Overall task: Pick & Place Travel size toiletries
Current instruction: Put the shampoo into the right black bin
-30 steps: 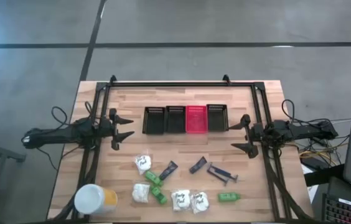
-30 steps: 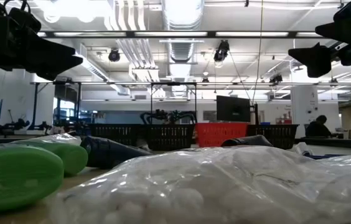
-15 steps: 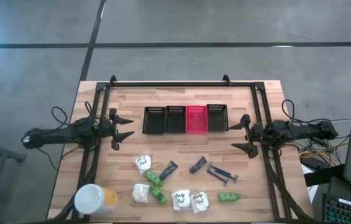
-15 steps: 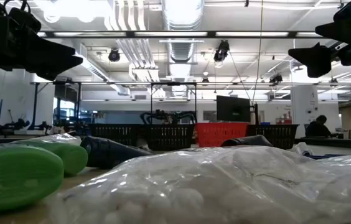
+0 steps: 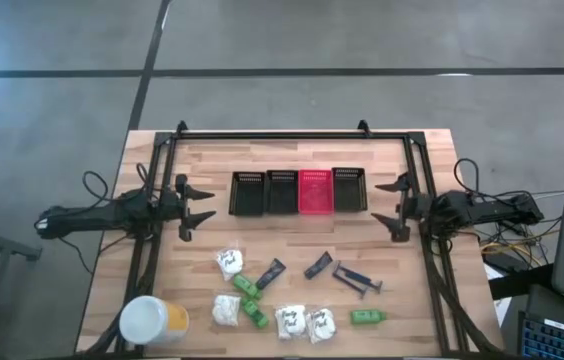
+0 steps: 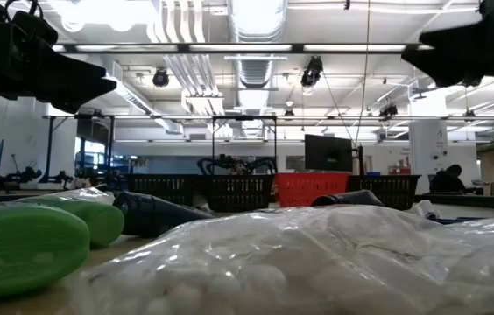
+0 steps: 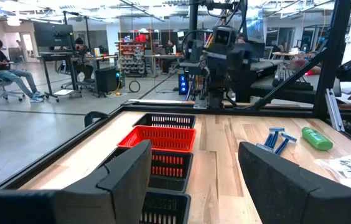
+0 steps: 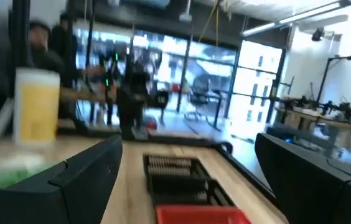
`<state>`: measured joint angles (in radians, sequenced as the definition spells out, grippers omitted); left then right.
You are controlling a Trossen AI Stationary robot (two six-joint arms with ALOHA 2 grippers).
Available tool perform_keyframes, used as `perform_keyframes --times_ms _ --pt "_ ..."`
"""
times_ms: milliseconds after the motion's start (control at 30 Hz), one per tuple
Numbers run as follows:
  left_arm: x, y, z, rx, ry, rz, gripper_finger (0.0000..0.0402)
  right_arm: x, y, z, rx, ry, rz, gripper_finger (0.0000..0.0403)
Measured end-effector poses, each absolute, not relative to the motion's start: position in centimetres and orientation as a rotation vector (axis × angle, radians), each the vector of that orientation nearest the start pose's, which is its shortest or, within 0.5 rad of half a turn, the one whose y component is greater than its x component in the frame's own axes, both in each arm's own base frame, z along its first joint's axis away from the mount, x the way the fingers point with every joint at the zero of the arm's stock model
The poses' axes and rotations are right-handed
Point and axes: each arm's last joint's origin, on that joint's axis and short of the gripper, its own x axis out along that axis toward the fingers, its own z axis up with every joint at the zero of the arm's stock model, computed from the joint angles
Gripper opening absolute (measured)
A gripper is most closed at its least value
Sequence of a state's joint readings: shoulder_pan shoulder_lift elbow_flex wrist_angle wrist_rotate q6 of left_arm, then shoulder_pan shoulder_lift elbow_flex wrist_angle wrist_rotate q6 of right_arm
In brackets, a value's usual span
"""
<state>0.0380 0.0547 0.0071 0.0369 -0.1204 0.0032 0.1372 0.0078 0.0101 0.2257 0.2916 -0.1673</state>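
Note:
The toiletries lie on the near half of the table, and no gripper touches them. There are white packets (image 5: 228, 262) (image 5: 290, 320), green bottles (image 5: 246, 287) (image 5: 367, 317), dark tubes (image 5: 271, 272) (image 5: 318, 266) and blue-black razors (image 5: 356, 279). In the low view a white packet (image 6: 317, 262) and green bottles (image 6: 19, 249) fill the foreground. My left gripper (image 5: 205, 203) (image 7: 194, 149) hangs open above the table's left side. My right gripper (image 5: 377, 202) (image 8: 191, 146) hangs open above the right side, beside the baskets.
A row of mesh baskets, three black (image 5: 247, 192) (image 5: 282, 191) (image 5: 349, 189) and one red (image 5: 316, 191), sits on the far half between the grippers. A yellow container with a white lid (image 5: 152, 322) stands at the near left corner. A dark frame (image 5: 272, 135) borders the table.
My right gripper has moved a little toward the table's far edge and risen, staying open; its wrist view is blurred. The left arm and all toiletries have kept still.

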Motion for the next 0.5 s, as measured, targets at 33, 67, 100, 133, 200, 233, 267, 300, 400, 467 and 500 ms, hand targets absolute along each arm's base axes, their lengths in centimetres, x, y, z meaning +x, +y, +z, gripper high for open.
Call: perform_keyframes --times_ms 33,67,100,133,200,233,267,300,400,467,500 --pt "10.0 0.7 16.5 0.004 0.011 0.158 0.0248 9.3 0.4 19.1 -0.083 -0.242 -0.171 0.0364" --pt "10.0 0.7 16.5 0.004 0.011 0.158 0.0248 9.2 0.4 19.5 -0.001 -0.296 -0.162 0.0364" --pt "10.0 0.7 16.5 0.004 0.011 0.158 0.0248 9.0 0.4 20.0 0.145 -0.366 -0.140 0.0364" --pt "10.0 0.7 16.5 0.004 0.011 0.158 0.0248 8.8 0.4 20.6 0.283 -0.431 -0.111 0.0364" --pt "10.0 0.7 16.5 0.004 0.011 0.158 0.0248 8.6 0.3 21.2 0.431 -0.502 -0.074 0.0364" --pt "10.0 0.7 16.5 0.004 0.011 0.158 0.0248 8.6 0.4 21.3 0.467 -0.516 -0.051 0.0364" --pt "10.0 0.7 16.5 0.004 0.011 0.158 0.0248 8.6 0.4 21.4 0.503 -0.526 -0.019 0.0364" --pt "10.0 0.7 16.5 0.004 0.011 0.158 0.0248 8.6 0.5 21.5 0.550 -0.540 0.003 0.0364" --pt "10.0 0.7 16.5 0.004 0.011 0.158 0.0248 8.5 0.4 22.2 0.746 -0.613 0.079 0.0364" --pt "10.0 0.7 16.5 0.004 0.011 0.158 0.0248 8.8 0.6 22.1 0.834 -0.576 0.159 0.0364" --pt "10.0 0.7 16.5 0.004 0.011 0.158 0.0248 9.1 0.8 21.9 0.861 -0.533 0.209 0.0364"
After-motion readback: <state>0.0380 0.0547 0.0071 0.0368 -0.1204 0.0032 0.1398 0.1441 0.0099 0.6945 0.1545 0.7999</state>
